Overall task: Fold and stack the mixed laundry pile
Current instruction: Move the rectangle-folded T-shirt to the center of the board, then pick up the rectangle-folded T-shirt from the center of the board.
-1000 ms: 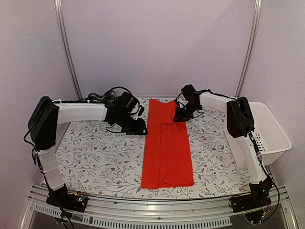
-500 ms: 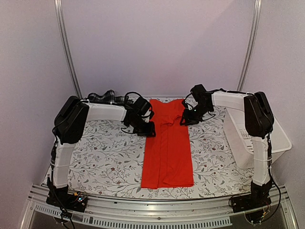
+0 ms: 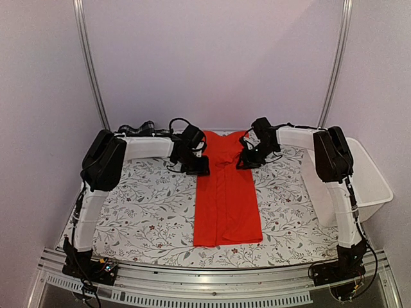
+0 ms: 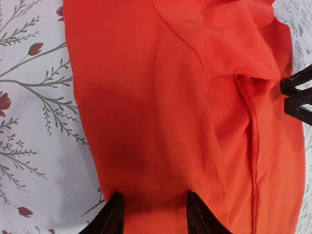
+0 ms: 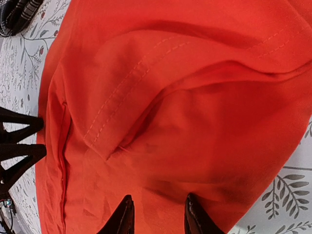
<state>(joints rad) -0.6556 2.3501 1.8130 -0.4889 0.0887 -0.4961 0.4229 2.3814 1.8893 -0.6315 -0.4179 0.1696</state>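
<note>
The red shirt [image 3: 226, 192] lies mid-table as a long narrow strip, sleeves tucked in, running from the far edge toward the arms. The plaid [image 3: 138, 128] sits bunched at the far left corner.

The left gripper [image 4: 153, 217] and right gripper [image 5: 156, 214] flank the shirt's far end. Each claw is released, fingers apart over red cloth with nothing pinched between them.

By my reading the lengthwise fold is done. The crosswise folds, the whole plaid and the stacking are left.

The left arm hides most of the plaid, so I cannot tell its shape. Both wrist views show the fingertips, down at the cloth. The basket [image 3: 376, 183] stands far right.
</note>
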